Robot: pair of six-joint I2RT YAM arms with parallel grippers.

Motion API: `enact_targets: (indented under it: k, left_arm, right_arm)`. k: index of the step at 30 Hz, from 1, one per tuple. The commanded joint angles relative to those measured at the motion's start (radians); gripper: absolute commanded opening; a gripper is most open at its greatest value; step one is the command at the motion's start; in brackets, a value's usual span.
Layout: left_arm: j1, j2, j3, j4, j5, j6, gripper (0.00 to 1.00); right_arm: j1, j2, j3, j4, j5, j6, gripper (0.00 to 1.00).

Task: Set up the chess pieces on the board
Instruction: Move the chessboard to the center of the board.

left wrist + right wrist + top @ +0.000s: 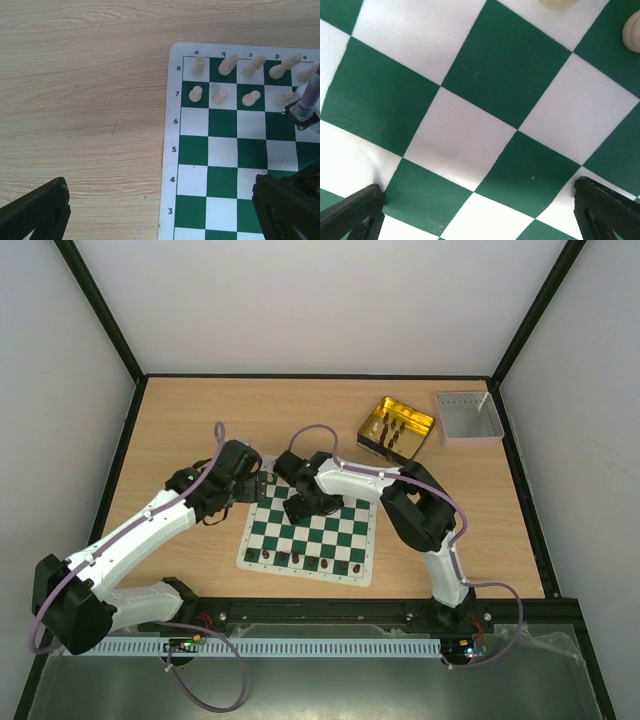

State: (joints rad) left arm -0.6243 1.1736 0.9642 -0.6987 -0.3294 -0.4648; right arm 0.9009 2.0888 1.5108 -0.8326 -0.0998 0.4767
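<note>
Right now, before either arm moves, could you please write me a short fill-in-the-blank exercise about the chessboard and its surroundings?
1. The board has white squares and ____ squares.
2. The cream chess pieces stand on the rows numbered 7 and ____.
3. The pieces in the yellow tray are dark ____.
4. The right gripper hovers over the board with its jaws ____.

Missing words: green; 8; brown; open.

**Both over the board (330, 535)**

The right gripper (480, 215) hung over the board, two pieces (632, 30) ahead-right. The left gripper (160, 220) straddled the board's edge, two rows of pieces ahead-right. Beyond the right gripper a tray (364, 430) held pieces, a second tray (470, 439) right of it.
</note>
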Motion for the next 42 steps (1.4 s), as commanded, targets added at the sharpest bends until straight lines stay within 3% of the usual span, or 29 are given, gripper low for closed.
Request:
enact_targets:
  k: [1, 16, 42]
  left_arm:
    - [-0.007, -0.021, 0.005, -0.022, -0.016, -0.010, 0.99]
    - [-0.030, -0.023, -0.001, -0.015, -0.028, -0.011, 0.99]
    - [-0.048, -0.025, -0.010, 0.005, -0.027, -0.003, 0.99]
  right_arm:
    - [0.001, 0.054, -0.049, -0.055, 0.124, -0.020, 0.99]
    - [-0.005, 0.078, -0.001, -0.048, 0.129, -0.041, 0.98]
    - [-0.007, -0.155, -0.112, -0.059, 0.053, -0.001, 0.99]
